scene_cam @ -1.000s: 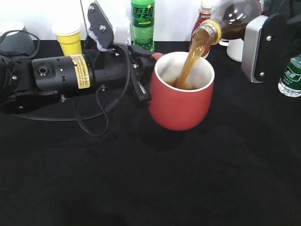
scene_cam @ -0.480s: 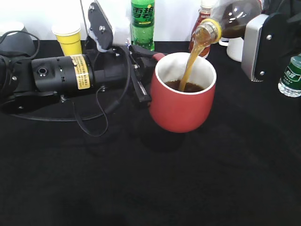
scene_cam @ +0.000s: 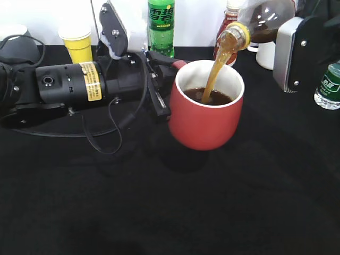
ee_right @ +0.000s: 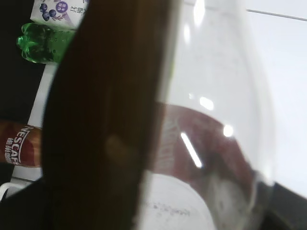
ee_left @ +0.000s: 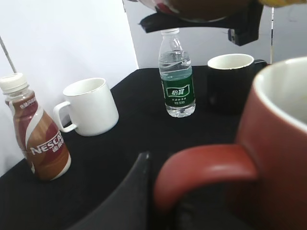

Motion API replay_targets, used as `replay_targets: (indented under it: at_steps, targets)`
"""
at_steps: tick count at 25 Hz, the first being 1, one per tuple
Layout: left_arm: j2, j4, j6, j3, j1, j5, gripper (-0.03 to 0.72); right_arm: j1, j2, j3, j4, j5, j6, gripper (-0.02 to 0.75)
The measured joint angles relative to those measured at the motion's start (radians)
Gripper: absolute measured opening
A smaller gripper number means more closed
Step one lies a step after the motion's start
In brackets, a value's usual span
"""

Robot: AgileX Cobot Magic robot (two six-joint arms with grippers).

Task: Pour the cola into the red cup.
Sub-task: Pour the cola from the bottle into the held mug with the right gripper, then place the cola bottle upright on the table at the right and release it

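Observation:
The red cup (scene_cam: pixel 204 125) is held in the air above the black cloth, with dark cola (scene_cam: pixel 210 96) pooled inside it. My left gripper (scene_cam: pixel 162 85) lies level from the left and is shut on the cup's loop handle (ee_left: pixel 206 165); one dark finger (ee_left: pixel 136 191) shows beside the handle. My right gripper (scene_cam: pixel 289 50) at the upper right is shut on the cola bottle (scene_cam: pixel 265 18), tilted mouth-down with its yellow collar (scene_cam: pixel 241 33) over the rim. A brown stream (scene_cam: pixel 212 74) falls into the cup. The bottle (ee_right: pixel 110 120) fills the right wrist view and hides the jaws.
A green soda bottle (scene_cam: pixel 161 26), a yellow paper cup (scene_cam: pixel 78 42) and a Nescafe bottle (ee_left: pixel 38 139) stand along the back. A white mug (ee_left: pixel 91 105), a green-labelled water bottle (ee_left: pixel 177 81) and a dark mug (ee_left: pixel 232 81) stand at the right.
The cola level in the red cup has risen while the stream keeps falling. The cup and left gripper shifted slightly right. The bottle stays tilted.

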State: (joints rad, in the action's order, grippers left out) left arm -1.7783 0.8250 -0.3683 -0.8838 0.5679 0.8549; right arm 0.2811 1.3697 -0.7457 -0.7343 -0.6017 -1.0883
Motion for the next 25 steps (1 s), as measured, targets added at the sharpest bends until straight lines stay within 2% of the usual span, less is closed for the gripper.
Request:
replay_targets:
  at_steps: [2, 7, 9, 11, 14, 15, 18, 22, 25]
  targets:
    - [0.0, -0.012, 0.0, 0.0, 0.0, 0.0, 0.053, 0.0, 0.0, 0.0, 0.0, 0.0, 0.061, 0.492]
    - [0.0, -0.091, 0.001, 0.0, 0.0, 0.001, 0.053, 0.0, 0.0, 0.0, 0.001, 0.0, 0.355, 0.492]
    - [0.0, -0.092, 0.001, 0.0, 0.0, 0.002, 0.053, 0.0, 0.0, 0.0, 0.003, 0.0, 0.568, 0.492]
    - [0.0, -0.092, 0.001, 0.0, -0.023, 0.006, 0.053, 0.0, 0.0, 0.0, 0.005, 0.0, 0.866, 0.492]
    - [0.0, -0.095, 0.001, 0.0, -0.109, -0.013, 0.053, 0.0, 0.0, 0.0, 0.005, 0.0, 1.409, 0.492]
    - [0.0, -0.095, 0.001, 0.0, -0.147, -0.02, 0.053, 0.0, 0.0, 0.0, 0.005, 0.0, 1.522, 0.492]
    - [0.0, -0.096, 0.001, 0.0, -0.282, -0.023, 0.053, 0.0, 0.0, 0.0, 0.005, -0.003, 1.624, 0.492]
    - [-0.014, -0.116, 0.006, 0.0, -0.456, -0.022, 0.053, 0.0, 0.0, 0.0, 0.005, -0.013, 1.632, 0.492]
    - [-0.092, -0.238, 0.13, 0.0, -0.496, -0.023, 0.053, 0.0, 0.0, 0.0, 0.005, -0.018, 1.633, 0.492]
